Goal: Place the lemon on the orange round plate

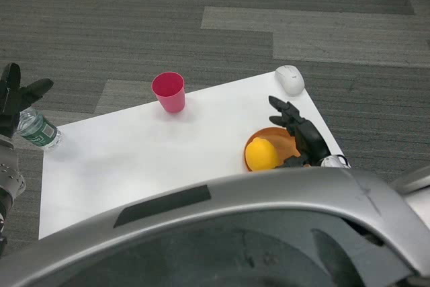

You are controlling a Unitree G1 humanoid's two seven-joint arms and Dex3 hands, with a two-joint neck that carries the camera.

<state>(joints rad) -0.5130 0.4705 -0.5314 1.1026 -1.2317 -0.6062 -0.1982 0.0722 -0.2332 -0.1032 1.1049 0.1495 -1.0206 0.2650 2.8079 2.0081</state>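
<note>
Your lemon (263, 154) already sits on the plate (277, 133), just to the inner side of your right hand (299, 136) and touching or almost touching its fingers. From how things lie, you are at the release end of the placing step: the lemon rests on the orange plate rather than hanging in a grip. The right hand's fingers are spread and reach forward past the lemon, over the plate's far side, and nothing is between them, so read that hand as open. Whether a lower finger is in contact with the lemon's side you cannot tell from this view, as the robot's own body hides the near edge of the plate.

Your next move, as a judgement, calls for drawing the right hand up and away to its outer side without brushing the lemon. It is round and may well roll off the shallow plate if nudged. Lift before you pull back.

Beyond the right hand's fingertips, near the desk's (134, 159) far corner, lies a white mouse (289, 79); keep clear of it. A pink cup (168, 91) stands well off toward the inner side.

Your left hand (17, 95) waits off the desk's edge, fingers apart and holding nothing, with a bottle (39, 130) just beside it.
</note>
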